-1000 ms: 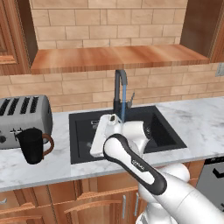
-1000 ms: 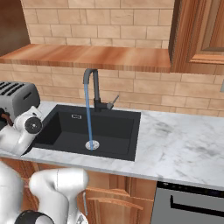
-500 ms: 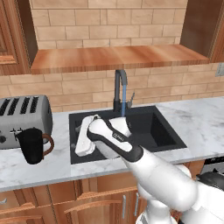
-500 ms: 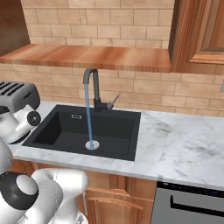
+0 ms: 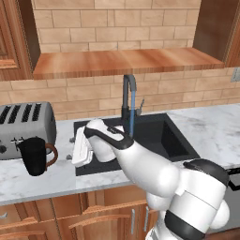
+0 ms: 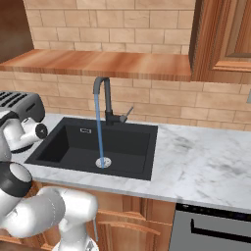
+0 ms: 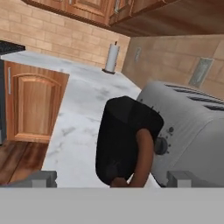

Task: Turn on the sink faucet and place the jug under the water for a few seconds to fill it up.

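Matte black cylindrical jug [image 7: 124,140] with brown loop handle, ahead of wide-open pincer [image 7: 109,178] tips.

In the left base view the jug [image 5: 36,156] is standing on the bench [image 5: 206,123] at the left of the frame, just in front of the toaster [image 5: 26,129]. The sink [image 5: 161,138] is lying to its right at frame centre, with the sink faucet [image 5: 127,99] rising behind it and the water [image 5: 132,112] falling into it. The pincer [image 5: 80,149] is hanging between jug and sink. A shelf [image 5: 122,61] is sitting above.
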Available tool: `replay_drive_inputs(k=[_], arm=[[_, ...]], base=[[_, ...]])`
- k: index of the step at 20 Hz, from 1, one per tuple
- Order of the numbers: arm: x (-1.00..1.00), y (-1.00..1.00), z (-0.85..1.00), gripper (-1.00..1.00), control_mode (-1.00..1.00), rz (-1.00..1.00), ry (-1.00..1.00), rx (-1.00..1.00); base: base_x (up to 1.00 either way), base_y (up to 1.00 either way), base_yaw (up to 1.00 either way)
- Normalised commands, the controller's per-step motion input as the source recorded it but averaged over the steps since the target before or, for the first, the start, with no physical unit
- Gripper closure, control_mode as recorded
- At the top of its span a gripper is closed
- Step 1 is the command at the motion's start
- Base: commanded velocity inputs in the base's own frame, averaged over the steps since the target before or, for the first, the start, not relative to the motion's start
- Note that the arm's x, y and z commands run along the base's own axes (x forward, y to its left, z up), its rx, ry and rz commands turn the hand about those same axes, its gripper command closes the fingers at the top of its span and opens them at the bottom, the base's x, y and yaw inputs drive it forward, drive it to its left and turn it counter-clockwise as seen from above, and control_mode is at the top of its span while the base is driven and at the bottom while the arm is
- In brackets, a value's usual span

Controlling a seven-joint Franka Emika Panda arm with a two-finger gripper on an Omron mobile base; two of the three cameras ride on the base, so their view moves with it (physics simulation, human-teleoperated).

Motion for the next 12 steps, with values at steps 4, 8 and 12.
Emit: replay_drive_inputs(k=[4, 8, 12], arm=[[0.2, 0.27, -0.25, -1.0, -1.0, 0.07, 0.0, 0.01], [0.23, 0.36, -0.2, -1.0, -1.0, 0.06, 0.01, 0.0], [0.23, 0.4, -0.19, -1.0, -1.0, 0.05, 0.02, 0.0]], base=[[0.0, 0.0, 0.0], [0.0, 0.0, 0.0], [0.0, 0.0, 0.0]])
